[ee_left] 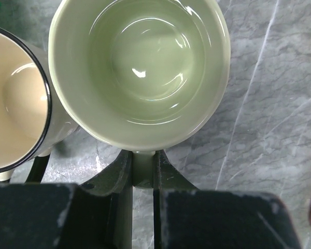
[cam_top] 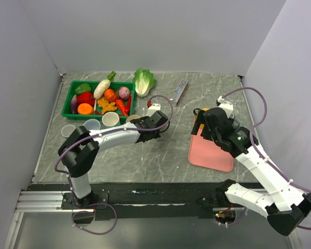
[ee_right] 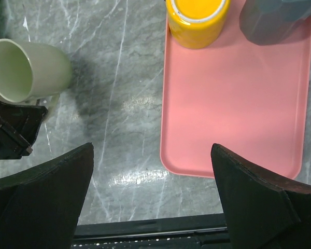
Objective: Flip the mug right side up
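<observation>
The left fingers are clenched on the handle of the pale green mug, one on either side of it. In the left wrist view the mug's open mouth faces straight at the camera, with the handle at 6 o'clock. In the right wrist view the mug is tipped over with its mouth turned toward 9 o'clock, and it throws a shadow on the grey marbled surface. Whether it touches that surface cannot be told. Just beside the mug, at its 9 o'clock in the left wrist view, is a cream cup with a dark rim.

The right fingers are released and spread wide, above the near edge of a pink tray. On the tray's far end stand a yellow cup and a grey object.

In the top view the tray lies at 3 o'clock from the surface's middle. A green basket of toy vegetables sits at 10 o'clock, with a lettuce at 12 o'clock
</observation>
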Controlling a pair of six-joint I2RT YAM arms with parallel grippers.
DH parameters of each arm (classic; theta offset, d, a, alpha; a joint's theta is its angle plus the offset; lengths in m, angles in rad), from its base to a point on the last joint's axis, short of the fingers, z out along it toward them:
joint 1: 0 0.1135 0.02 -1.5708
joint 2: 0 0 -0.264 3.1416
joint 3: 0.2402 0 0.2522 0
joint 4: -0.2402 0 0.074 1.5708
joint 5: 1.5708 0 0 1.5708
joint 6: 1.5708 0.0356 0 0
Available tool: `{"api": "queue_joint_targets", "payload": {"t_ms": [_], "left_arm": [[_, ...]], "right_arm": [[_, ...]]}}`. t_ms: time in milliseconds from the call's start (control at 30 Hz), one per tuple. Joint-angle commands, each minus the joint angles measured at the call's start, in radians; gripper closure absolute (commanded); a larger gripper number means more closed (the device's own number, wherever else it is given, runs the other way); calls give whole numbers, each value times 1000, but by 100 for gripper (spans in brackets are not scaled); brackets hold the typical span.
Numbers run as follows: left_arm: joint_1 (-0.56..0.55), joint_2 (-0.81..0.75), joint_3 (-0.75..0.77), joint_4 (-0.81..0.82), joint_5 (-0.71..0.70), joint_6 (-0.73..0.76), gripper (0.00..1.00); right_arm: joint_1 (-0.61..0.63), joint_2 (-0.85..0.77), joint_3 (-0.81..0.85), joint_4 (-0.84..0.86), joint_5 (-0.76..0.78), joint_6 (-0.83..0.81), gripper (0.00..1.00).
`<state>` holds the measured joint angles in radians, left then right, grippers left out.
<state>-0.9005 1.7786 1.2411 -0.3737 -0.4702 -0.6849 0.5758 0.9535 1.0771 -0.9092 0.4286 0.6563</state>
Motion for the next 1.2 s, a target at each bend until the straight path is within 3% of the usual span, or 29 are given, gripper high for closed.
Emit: {"api": "queue_joint_targets", "payload": {"t_ms": [0,333,767,1000,1167], "left_arm": [[-14,4,40,50,-62,-18,99],[-17,47,90,-22,-36,-15,99],[-18,38,109,-48,7,-4,54],[-34,-63,98,-27,15,15,40],[-37,-180,44,10,36,27,31]], "right_arm": [[-11,1,34,-8,-4,11,0],[-30,13,21,0,-54,14,0],[-50,24,20,-9,-88,28,0],[-63,48,21,-16,-77,65,0],[-83,122,56,-23,-4,212,0]]}}
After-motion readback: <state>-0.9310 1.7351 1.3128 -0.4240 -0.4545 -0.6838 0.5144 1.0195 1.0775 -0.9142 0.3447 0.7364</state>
